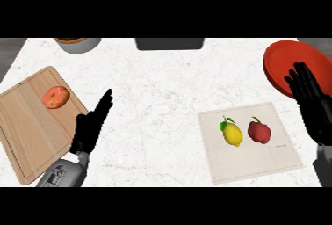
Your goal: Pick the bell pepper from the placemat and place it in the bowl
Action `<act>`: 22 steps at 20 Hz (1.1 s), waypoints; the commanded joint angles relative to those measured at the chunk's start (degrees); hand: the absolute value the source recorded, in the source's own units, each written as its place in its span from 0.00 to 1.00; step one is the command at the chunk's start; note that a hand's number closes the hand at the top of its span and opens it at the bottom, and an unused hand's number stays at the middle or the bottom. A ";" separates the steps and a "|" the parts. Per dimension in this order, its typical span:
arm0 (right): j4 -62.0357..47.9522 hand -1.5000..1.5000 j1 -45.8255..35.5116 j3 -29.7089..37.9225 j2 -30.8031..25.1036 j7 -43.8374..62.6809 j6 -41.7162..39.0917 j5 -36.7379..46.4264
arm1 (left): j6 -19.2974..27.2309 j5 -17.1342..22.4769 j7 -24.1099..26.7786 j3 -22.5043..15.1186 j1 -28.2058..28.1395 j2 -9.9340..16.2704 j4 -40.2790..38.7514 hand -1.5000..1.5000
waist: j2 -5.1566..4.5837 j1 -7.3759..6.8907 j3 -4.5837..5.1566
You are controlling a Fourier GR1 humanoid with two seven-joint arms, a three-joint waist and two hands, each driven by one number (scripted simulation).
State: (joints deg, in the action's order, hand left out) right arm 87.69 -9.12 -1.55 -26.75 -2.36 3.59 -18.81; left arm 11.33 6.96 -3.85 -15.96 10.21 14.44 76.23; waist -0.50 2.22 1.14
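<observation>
Head view: right hand [310, 94] open, empty

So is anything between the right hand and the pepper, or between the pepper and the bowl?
Nothing visible. The right hand is open over the bowl's near edge, with bare mat down to the pepper. The lemon lies on the pepper's other side. The bowl is just beyond the mat.

Bell pepper [259, 131] on placemat [259, 169], just right of lemon [232, 133]; bowl [285, 61] behind placemat, far right.
</observation>
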 commanded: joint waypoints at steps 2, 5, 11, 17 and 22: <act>1.71 1.00 5.36 -3.43 0.30 2.96 6.51 9.07 | 0.46 -0.28 3.52 1.04 -0.48 -1.70 1.12 0.50 | 0.62 -1.85 -1.08; -2.02 1.00 4.85 -10.33 3.20 8.08 16.53 20.75 | 1.74 0.12 4.36 3.68 1.46 -0.42 3.90 0.50 | 0.54 -2.97 -0.97; -0.94 0.00 10.72 -3.96 10.72 -3.61 43.03 32.56 | 2.42 1.09 3.04 4.79 0.79 -0.19 5.73 0.50 | 1.26 -0.48 -1.31; 7.97 0.00 18.96 -12.87 18.24 -11.98 55.71 45.15 | 4.43 -0.82 1.66 2.07 -0.96 -2.97 9.25 0.50 | 0.88 -1.48 -1.11; 11.55 0.00 20.99 -10.55 20.36 8.97 53.51 65.87 | 4.01 -0.49 -0.67 3.56 0.35 -1.90 11.58 0.50 | 0.74 -1.45 -0.81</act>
State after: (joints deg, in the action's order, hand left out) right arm 95.43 8.61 -12.96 -7.99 -2.91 56.39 35.02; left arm 14.07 7.23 -2.68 -12.05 9.90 13.25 85.99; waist 0.26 0.57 0.17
